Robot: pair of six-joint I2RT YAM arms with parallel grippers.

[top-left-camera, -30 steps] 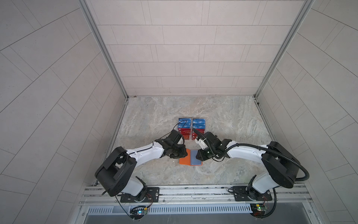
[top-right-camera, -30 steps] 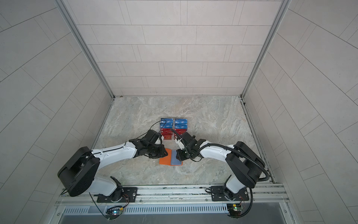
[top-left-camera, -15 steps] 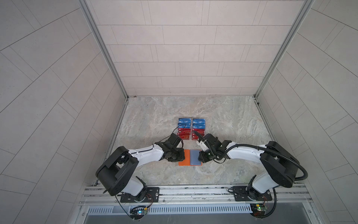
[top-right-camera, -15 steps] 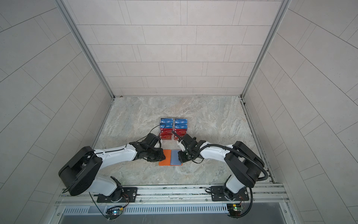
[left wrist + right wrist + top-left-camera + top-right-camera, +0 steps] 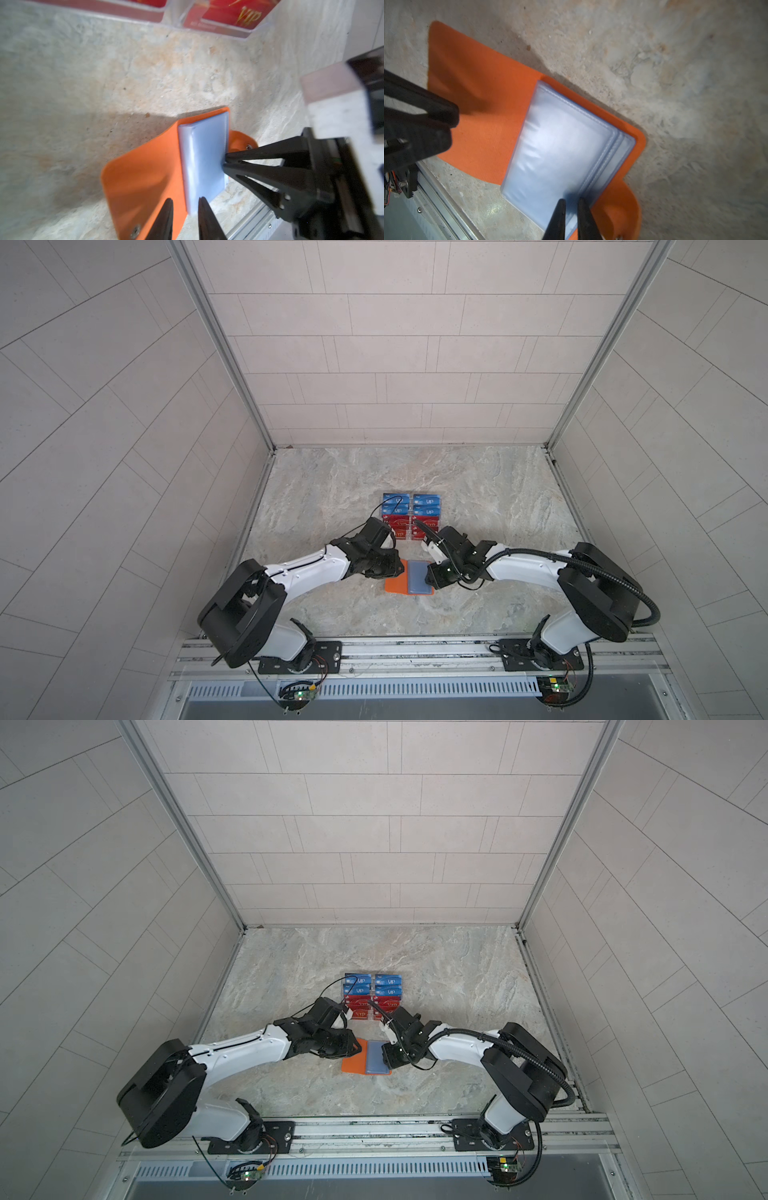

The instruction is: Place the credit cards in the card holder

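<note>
Guessing the open card holder [image 5: 395,587], near-centre, is light and floppy, so pinch a slick sleeve [image 5: 560,145] by its right edge; right gripper [image 5: 571,200] sits there nearly closed, can't tell if gripping, left gripper [image 5: 185,199] slightly parted, empty-looking.

Flat, even white light fills both top views. The arms [image 5: 307,568] cast only soft shadows on the marble worktop [image 5: 478,489], and tile lines on the walls [image 5: 104,406] bow toward the frame edges. The wrist views are dimmer and warmer: shadow crosses the card holder [image 5: 483,128], and the red credit cards [image 5: 239,14] blur.
</note>
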